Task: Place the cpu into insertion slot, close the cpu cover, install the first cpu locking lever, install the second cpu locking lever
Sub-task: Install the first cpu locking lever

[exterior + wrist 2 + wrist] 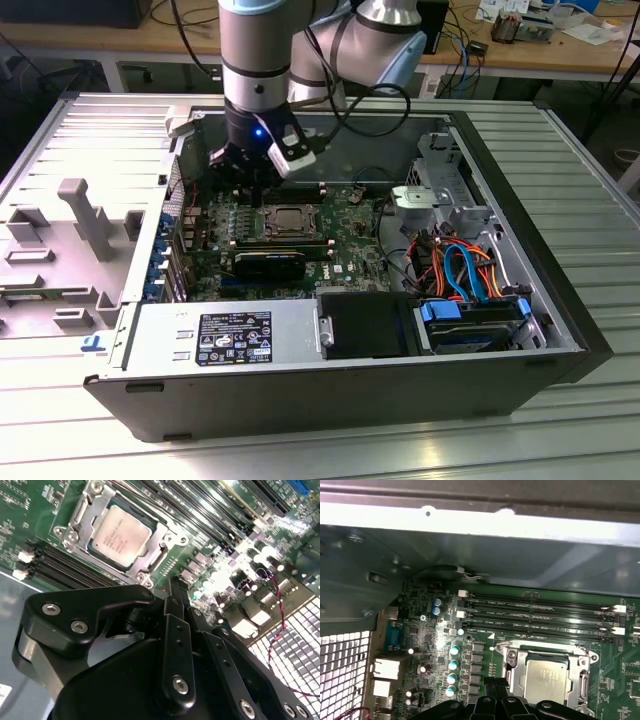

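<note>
Exterior view first: an open computer case (330, 400) lies on its side on a ribbed metal counter (560, 190), with the green board (350, 215) exposed inside. A grey power supply box (225, 340) sits along the near wall, and a bundle of blue and orange cables (465, 270) fills the corner toward the exterior view's right. The robot arm (255, 60) comes down from above, and its black tool (245, 165) hangs over the board just beside the socket, toward the exterior view's left.

Second wrist view shows the tool (172, 587) with its black fingers (175, 645) pressed together, pinching nothing, their tips close above the board next to the socket. The chip (120, 535) lies flat in the socket (75, 517), its silvery top exposed, with the metal cover frame (165, 532) lying around it. Long black memory slots (535, 612) run alongside the socket in both wrist views.
</note>
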`<action>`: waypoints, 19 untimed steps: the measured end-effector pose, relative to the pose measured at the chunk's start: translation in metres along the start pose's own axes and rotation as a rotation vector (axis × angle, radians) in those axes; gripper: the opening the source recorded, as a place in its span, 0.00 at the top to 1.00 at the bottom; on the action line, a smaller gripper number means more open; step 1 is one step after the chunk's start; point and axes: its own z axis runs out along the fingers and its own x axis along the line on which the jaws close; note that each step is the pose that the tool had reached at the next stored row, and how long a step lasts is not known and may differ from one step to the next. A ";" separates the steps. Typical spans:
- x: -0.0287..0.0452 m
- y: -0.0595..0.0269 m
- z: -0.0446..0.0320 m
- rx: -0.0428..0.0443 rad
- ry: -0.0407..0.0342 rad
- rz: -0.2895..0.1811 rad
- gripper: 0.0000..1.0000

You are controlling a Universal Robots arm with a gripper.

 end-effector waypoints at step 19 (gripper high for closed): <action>0.0120 0.0211 -0.0177 0.0008 -0.0077 0.000 0.89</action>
